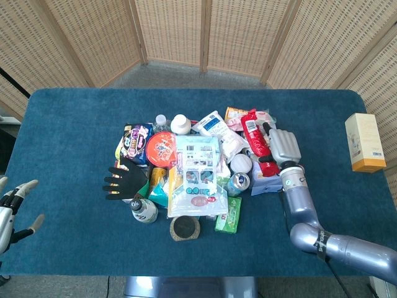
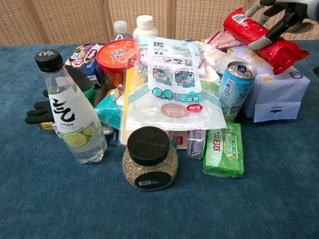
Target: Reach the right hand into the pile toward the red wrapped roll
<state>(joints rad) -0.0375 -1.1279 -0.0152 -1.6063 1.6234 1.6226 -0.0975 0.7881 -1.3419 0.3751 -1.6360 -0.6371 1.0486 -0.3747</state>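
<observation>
The blue counter (image 1: pixel 74 118) is heaped at centre with a pile (image 1: pixel 195 171) of goods. At the pile's 2 o'clock edge, the red roll (image 1: pixel 256 138) is gripped by the right robot hand (image 1: pixel 280 146). At 8 o'clock, the left robot hand (image 1: pixel 13 202) is held open.

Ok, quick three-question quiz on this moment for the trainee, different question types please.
1. True or false: the right hand is gripping the red wrapped roll.
2. What stands nearest the chest camera? A) jar with black lid B) blue can C) orange box
3. Fill in: the black glove lies on the pile's ____ side in the head view.

Key: 1 true; 2 A; 3 left.
</observation>
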